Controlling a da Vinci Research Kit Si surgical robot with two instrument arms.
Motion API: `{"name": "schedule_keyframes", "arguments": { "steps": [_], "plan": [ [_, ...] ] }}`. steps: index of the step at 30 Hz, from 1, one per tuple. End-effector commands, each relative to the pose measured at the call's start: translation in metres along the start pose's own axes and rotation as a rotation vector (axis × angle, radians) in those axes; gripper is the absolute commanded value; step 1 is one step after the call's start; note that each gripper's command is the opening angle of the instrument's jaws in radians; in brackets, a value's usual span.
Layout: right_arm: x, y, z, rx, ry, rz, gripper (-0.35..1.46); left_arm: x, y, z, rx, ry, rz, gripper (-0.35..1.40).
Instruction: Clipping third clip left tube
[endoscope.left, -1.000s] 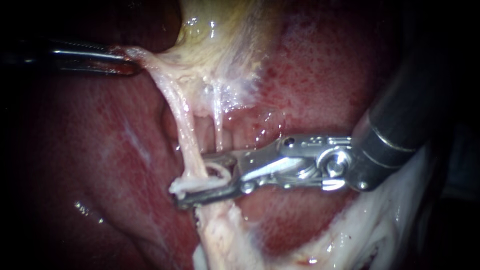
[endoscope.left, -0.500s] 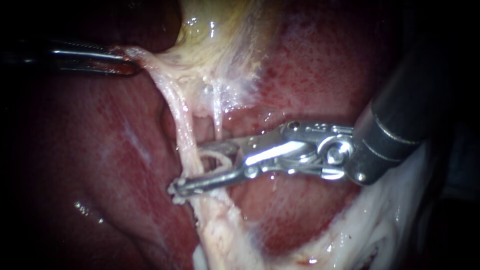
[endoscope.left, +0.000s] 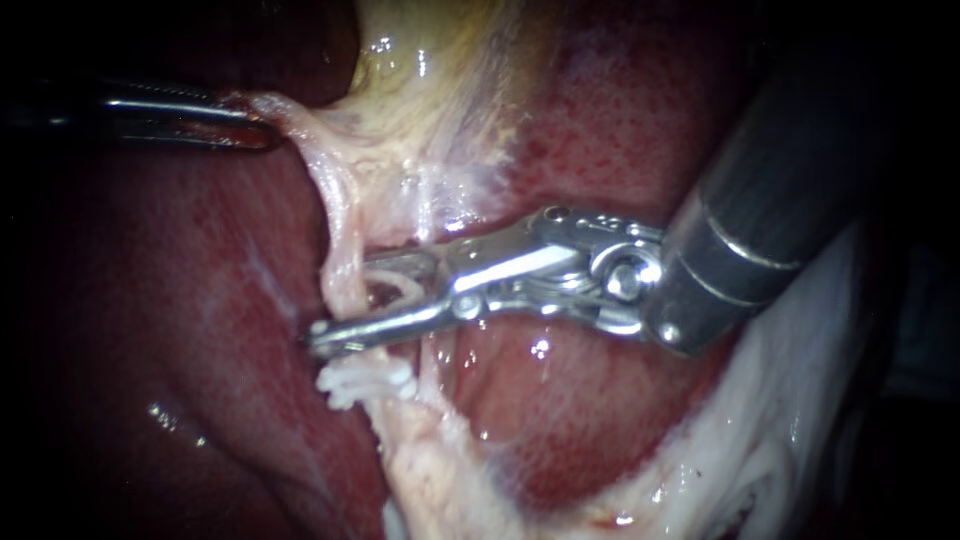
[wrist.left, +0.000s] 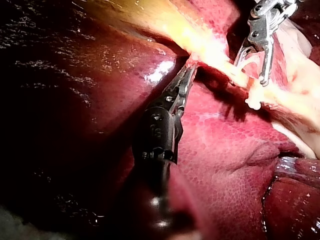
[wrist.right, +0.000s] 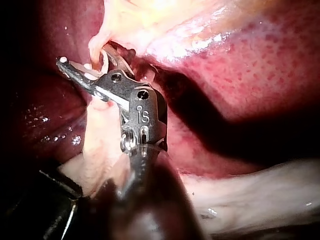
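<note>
In the endoscope view the pale left tube (endoscope.left: 343, 262) runs down from the yellowish gallbladder (endoscope.left: 440, 90). My right instrument (endoscope.left: 340, 303) has its jaws open astride this tube, with a white clip (endoscope.left: 396, 288) loaded between them. A white clip (endoscope.left: 362, 380) sits on the tube just below the lower jaw. My left instrument (endoscope.left: 243, 127) is shut on the tissue at the tube's top and holds it taut. In the right wrist view the tube (wrist.right: 96, 47) crosses between the open jaws of the right instrument (wrist.right: 87, 62). The left wrist view shows my left instrument (wrist.left: 189, 75) clamped on the tissue.
Dark red liver (endoscope.left: 200, 300) lies to the left and behind. A thinner strand (endoscope.left: 427, 210) hangs just right of the left tube, behind my right instrument. Whitish tissue (endoscope.left: 760, 450) fills the lower right. The right instrument's thick shaft (endoscope.left: 780, 170) covers the upper right.
My right instrument has moved up the left tube and leftward, away from the white clip, which now lies below its jaws. The left instrument has not moved.
</note>
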Motion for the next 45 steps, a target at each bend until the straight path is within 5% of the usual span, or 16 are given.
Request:
{"name": "schedule_keyframes", "arguments": {
  "steps": [1,17,35,45],
  "plan": [
    [0.0000,0.0001,0.0002,0.007,-0.004,0.006,0.50,0.0000,0.0000,0.0001,0.001,0.000,-0.001,-0.35],
    [-0.0013,0.0008,0.0007,0.028,-0.018,0.100,0.49,0.0000,0.0001,0.0000,0.002,0.000,-0.001,-0.35],
    [-0.0048,0.0028,-0.0003,0.015,-0.055,0.099,0.50,-0.0001,0.0001,-0.0001,0.001,0.000,0.000,-0.35],
    [-0.0046,0.0032,0.0004,0.051,-0.035,0.098,0.50,-0.0001,0.0001,0.0000,0.002,0.000,-0.001,-0.35]
  ]
}}
